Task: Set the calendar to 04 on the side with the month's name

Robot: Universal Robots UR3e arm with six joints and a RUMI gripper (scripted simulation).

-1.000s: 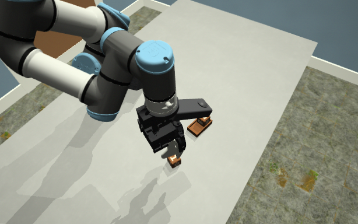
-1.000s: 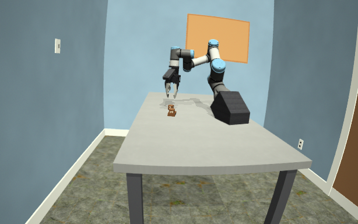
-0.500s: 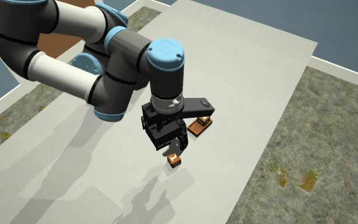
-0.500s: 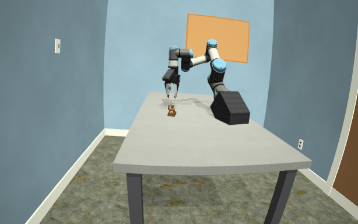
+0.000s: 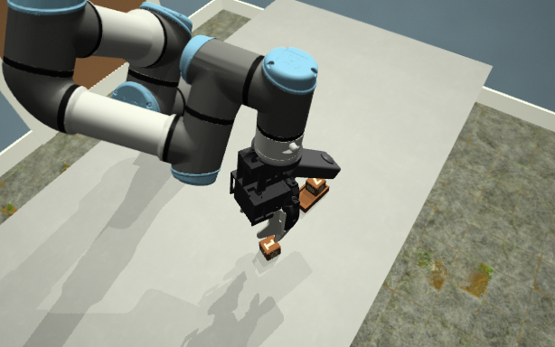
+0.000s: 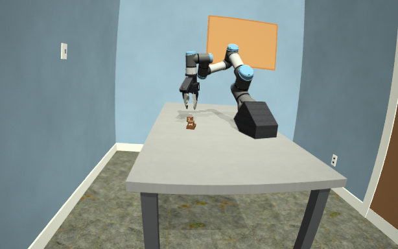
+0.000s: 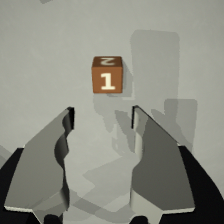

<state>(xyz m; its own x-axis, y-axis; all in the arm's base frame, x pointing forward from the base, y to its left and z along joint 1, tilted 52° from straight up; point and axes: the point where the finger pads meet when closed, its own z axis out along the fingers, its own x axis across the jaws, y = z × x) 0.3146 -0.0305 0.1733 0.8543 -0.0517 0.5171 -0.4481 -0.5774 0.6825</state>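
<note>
"What did we see around us?"

"We had blue walls (image 5: 515, 41) (image 6: 162, 81), with an orange panel (image 6: 241, 35) on one."

"And below?"

"We saw shadows across our pale grey worktop (image 5: 362, 135) (image 6: 227, 155) (image 7: 30, 60), above a mottled floor (image 5: 452, 203) (image 6: 107, 188)."

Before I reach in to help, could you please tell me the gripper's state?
Gripper: open, holding nothing.
</note>
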